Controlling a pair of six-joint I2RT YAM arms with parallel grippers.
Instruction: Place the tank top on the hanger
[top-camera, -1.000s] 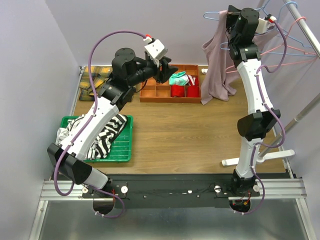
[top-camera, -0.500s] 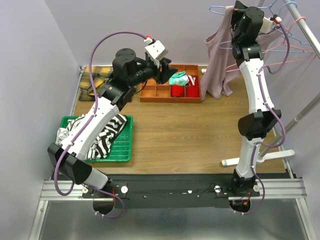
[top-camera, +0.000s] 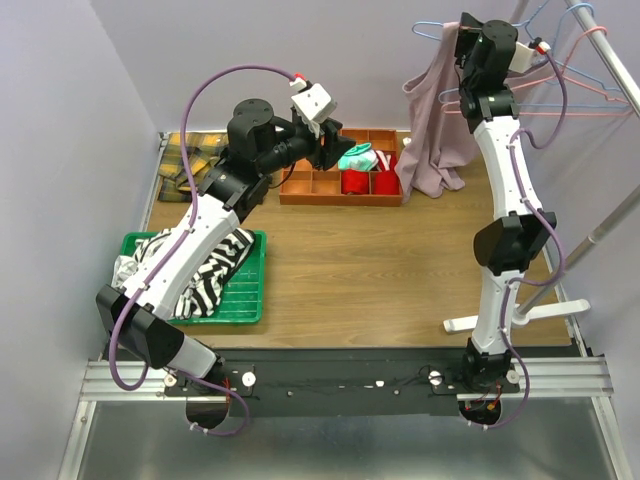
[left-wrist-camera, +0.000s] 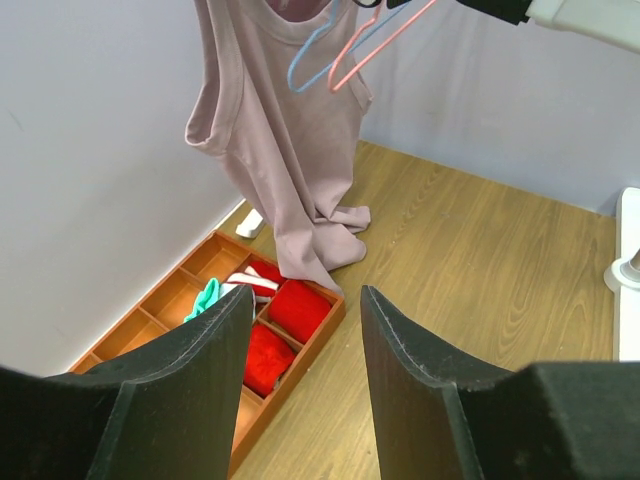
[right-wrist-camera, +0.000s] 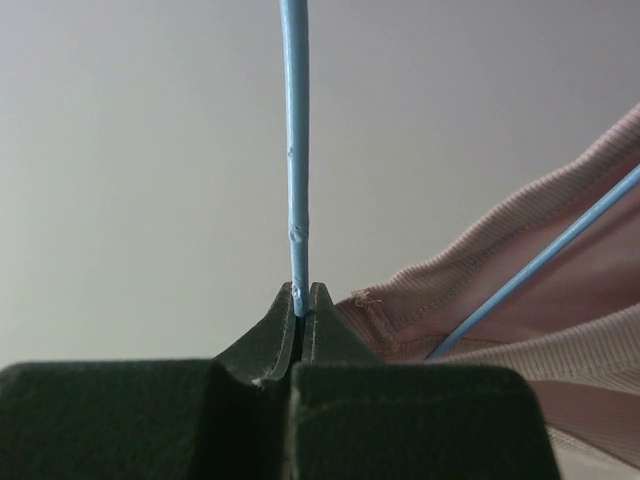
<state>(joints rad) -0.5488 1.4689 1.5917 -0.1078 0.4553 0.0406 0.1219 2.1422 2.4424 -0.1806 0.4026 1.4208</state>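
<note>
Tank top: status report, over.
Right gripper shut on hanger. Left gripper open. Tank top hangs from it, hem on table. Pink hanger close beside.

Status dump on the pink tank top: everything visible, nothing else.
The dusty mauve-pink sleeveless tank top, of thin ribbed fabric, hangs limp, draped on a light-blue wire hanger that the right pincer clamps high at the table's far right. The left wrist view shows a stitched neckline and one armhole. Its hem seems to bunch on the wooden table, by the end of the orange divided tray.
</note>
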